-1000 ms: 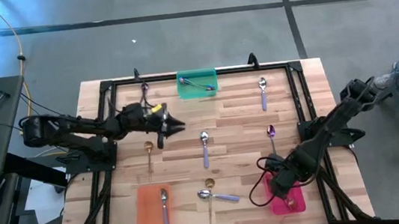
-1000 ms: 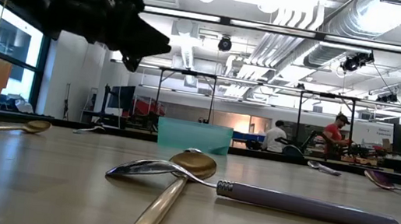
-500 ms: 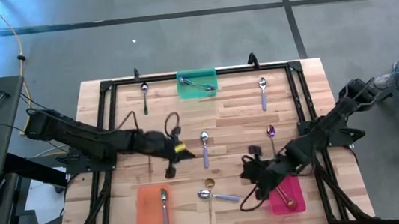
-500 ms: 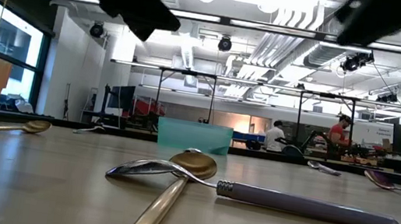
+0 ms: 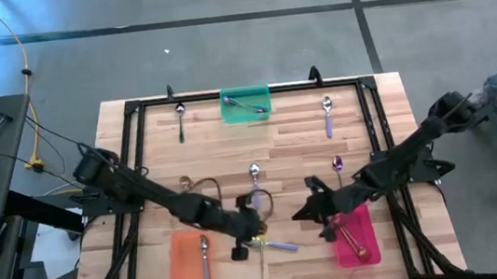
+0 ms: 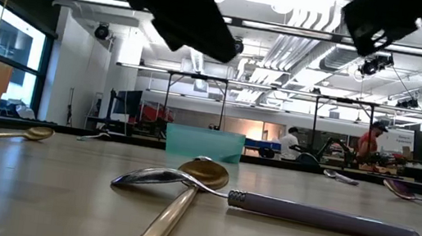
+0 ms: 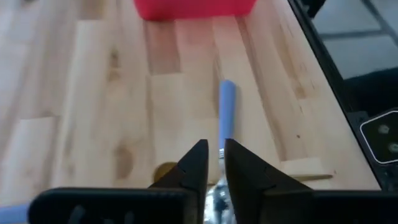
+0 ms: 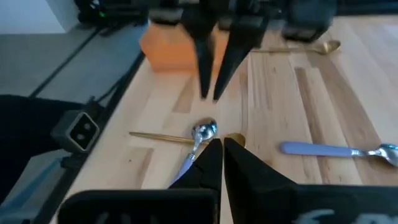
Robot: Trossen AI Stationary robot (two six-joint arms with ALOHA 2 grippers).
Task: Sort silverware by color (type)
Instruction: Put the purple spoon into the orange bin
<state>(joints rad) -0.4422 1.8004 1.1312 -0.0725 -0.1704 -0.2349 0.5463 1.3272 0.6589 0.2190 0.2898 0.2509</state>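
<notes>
Near the table's near edge a lavender-handled silver spoon (image 5: 275,244) lies crossed with a gold spoon (image 5: 261,251); its bowl rests against the gold one's bowl (image 6: 202,171). My left gripper (image 5: 250,231) hovers well above this pair, fingers a narrow slit apart (image 7: 215,163), touching nothing. My right gripper (image 5: 306,212) hangs shut to the pair's right, pointing toward it (image 8: 222,152). Other spoons lie flat: lavender ones (image 5: 256,186) (image 5: 328,116), a purple one (image 5: 337,167), a gold one (image 5: 184,181) and a dark one (image 5: 180,119).
An orange tray (image 5: 186,264) holds a lavender spoon (image 5: 205,259), a pink tray (image 5: 365,239) holds two gold spoons (image 5: 347,239), and a green tray (image 5: 244,95) at the far edge holds one spoon. A black frame (image 5: 133,110) edges the table. People are in the room behind.
My left gripper has swept from near the table's middle toward the near edge and slightly right, ending over the crossed spoons. My right gripper has left the pink tray, moving left and a little far. Two gold spoons now show in the pink tray.
</notes>
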